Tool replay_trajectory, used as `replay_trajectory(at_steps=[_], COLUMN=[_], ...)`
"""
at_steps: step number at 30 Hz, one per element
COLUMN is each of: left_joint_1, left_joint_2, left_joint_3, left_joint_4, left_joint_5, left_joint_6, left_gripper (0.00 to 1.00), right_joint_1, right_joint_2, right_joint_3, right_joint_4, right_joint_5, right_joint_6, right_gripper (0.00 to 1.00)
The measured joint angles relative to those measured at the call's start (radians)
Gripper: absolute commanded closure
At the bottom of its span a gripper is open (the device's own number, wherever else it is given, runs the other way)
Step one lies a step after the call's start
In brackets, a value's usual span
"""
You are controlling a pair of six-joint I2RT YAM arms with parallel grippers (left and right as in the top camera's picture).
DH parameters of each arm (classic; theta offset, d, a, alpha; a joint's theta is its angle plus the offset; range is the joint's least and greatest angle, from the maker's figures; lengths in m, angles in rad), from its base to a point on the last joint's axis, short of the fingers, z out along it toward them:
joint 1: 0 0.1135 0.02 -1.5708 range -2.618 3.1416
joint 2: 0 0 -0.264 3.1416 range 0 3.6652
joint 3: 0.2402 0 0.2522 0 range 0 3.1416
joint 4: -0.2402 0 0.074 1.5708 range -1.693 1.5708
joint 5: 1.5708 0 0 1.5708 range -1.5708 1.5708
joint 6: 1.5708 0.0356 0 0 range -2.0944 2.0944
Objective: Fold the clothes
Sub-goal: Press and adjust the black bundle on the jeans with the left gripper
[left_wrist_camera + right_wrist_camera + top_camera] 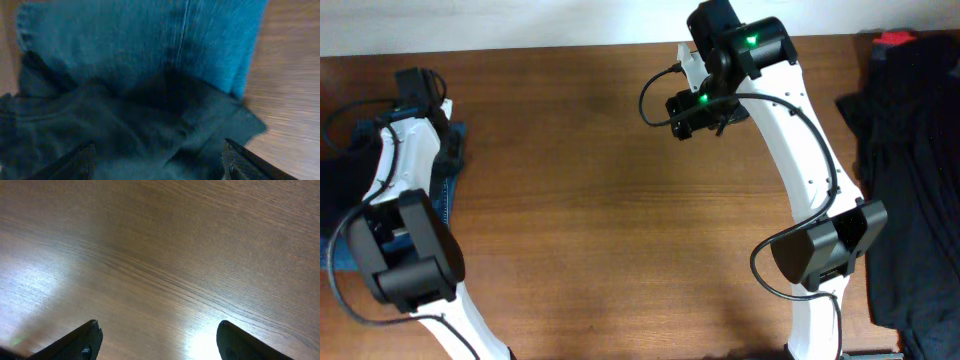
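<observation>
Black T-shirt [125, 135]: we are finding it lying crumpled at the left edge of the table [620, 200], its dark soft fabric overlapping the near edge of the blue denim jeans [150, 40]; left gripper [160, 167]: we are seeing it hanging directly over the shirt, its fingers [75, 162] standing wide apart, released; we cannot tell whether the tips are touching the fabric; jeans: lying flat beneath and beyond the shirt, a seam running up the middle, brown wood showing just to the right of them; right gripper [160, 345]: we are recording it spread wide and grasping nothing, hovering over plain wood toward the far middle of the table, well apart from the shirt; right arm [800, 150]: arching up from its base at the near right, green lights glowing near the wrist; heap of dark garments [910, 170]: resting at the right edge of the table, a red item [895, 38] sitting at its far end
</observation>
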State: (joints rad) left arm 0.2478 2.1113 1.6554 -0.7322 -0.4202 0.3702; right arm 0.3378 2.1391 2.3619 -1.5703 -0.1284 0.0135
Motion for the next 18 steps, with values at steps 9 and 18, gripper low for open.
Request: replay_trajectory(at_steps=[9, 18], left_joint_1=[0.000, 0.017], left_joint_2=[0.047, 0.047], left_joint_3=[-0.001, -0.001], left_joint_4=[0.050, 0.064], left_joint_5=[-0.102, -0.124], left_joint_6=[0.000, -0.007], left_gripper=[0.26, 0.49], right_joint_1=[0.000, 0.000], right_joint_2=[0.000, 0.000], right_joint_3=[0.000, 0.000], right_joint_4=[-0.002, -0.002], right_joint_5=[0.000, 0.000], right_joint_6=[0.000, 0.000], right_gripper=[0.22, 0.22])
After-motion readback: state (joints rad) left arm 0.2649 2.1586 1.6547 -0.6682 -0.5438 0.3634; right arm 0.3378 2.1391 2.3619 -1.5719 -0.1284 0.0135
